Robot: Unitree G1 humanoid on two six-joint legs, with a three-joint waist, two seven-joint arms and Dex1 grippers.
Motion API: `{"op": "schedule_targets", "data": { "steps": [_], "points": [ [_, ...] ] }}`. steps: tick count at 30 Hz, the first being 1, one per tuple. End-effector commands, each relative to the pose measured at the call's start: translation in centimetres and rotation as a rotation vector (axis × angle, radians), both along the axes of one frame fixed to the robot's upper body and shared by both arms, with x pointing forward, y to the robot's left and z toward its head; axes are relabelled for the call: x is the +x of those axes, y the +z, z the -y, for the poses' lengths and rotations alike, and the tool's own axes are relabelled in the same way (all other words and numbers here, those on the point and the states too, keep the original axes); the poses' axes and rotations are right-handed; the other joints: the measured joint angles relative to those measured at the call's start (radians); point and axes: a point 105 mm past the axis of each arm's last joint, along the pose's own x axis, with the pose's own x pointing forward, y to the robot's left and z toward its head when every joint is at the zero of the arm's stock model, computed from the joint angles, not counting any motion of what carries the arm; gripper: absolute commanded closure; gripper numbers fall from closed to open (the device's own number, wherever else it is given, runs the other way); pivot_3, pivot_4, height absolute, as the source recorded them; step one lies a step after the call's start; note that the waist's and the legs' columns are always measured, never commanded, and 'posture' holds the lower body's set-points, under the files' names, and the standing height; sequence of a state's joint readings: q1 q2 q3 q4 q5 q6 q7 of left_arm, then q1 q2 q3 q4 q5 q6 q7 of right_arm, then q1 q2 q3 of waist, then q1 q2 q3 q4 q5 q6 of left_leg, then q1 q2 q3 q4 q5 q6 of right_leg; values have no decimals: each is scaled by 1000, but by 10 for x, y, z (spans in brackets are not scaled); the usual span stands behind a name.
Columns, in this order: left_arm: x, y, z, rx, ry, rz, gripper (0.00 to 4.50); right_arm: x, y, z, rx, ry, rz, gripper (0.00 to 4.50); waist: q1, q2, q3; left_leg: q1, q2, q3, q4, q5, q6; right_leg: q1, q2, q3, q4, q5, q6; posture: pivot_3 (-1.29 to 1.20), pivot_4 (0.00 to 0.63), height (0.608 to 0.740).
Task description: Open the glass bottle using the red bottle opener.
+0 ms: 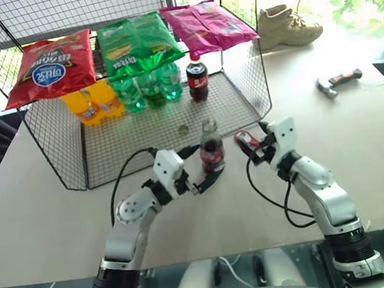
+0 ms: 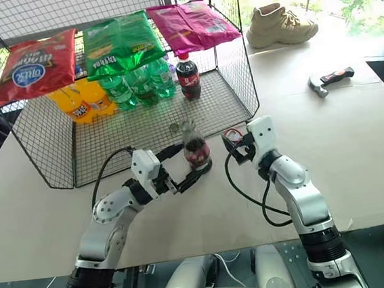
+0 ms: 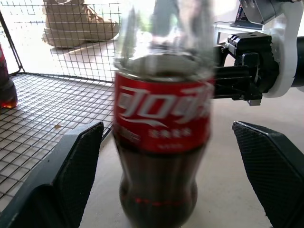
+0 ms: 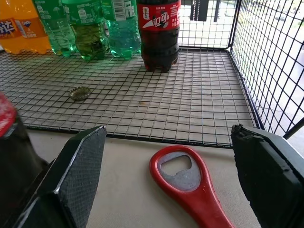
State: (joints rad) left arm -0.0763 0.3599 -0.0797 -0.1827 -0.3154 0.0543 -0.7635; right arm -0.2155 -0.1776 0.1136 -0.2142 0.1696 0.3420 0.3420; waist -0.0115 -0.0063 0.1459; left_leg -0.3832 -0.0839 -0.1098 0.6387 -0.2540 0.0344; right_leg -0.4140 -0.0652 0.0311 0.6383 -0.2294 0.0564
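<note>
Black fingers of the left gripper (image 1: 206, 181) stand wide apart on either side of the glass bottle (image 1: 211, 147), touching nothing; the bottle stands upright on the table (image 1: 43, 219) just in front of the wire shelf (image 1: 130, 140), its neck bare of any cap. The right gripper (image 4: 171, 175) is spread wide too, and the red bottle opener (image 4: 190, 183) lies flat on the table between its fingers (loop end toward the shelf), free of both. A crown cap (image 4: 80, 93) rests on the shelf's mesh floor, near a plastic cola bottle (image 4: 159, 28) and green bottles (image 4: 102, 26).
</note>
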Motion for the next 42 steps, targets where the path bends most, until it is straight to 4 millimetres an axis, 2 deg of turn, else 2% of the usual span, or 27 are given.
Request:
{"op": "schedule_targets", "data": {
  "steps": [1,11,30,36,42],
  "points": [
    [-4,2,-1,5,-17,32,0,-4,17,-4,23,16,60,300,1,0,0,0,0,0,0,0,0,0,0,0,0,0,0,0,150,740],
    [-5,-2,-2,14,-27,32,0,-16,20,-24,48,123,64,300,-1,0,0,1,0,0,0,0,0,0,0,0,1,0,0,0,150,740],
    [-3,3,1,11,-34,40,0,-16,21,-27,57,134,66,300,-1,0,0,1,0,0,1,0,0,0,0,0,2,0,0,0,150,740],
    [-7,5,-4,14,-17,45,0,-13,16,-17,48,101,56,300,-1,0,0,1,0,0,1,0,0,0,0,0,2,0,0,0,150,740],
    [-13,12,-19,25,49,74,0,-10,6,11,19,27,32,300,0,0,0,1,0,0,2,0,0,0,0,0,2,0,0,0,150,740]
  ]
}}
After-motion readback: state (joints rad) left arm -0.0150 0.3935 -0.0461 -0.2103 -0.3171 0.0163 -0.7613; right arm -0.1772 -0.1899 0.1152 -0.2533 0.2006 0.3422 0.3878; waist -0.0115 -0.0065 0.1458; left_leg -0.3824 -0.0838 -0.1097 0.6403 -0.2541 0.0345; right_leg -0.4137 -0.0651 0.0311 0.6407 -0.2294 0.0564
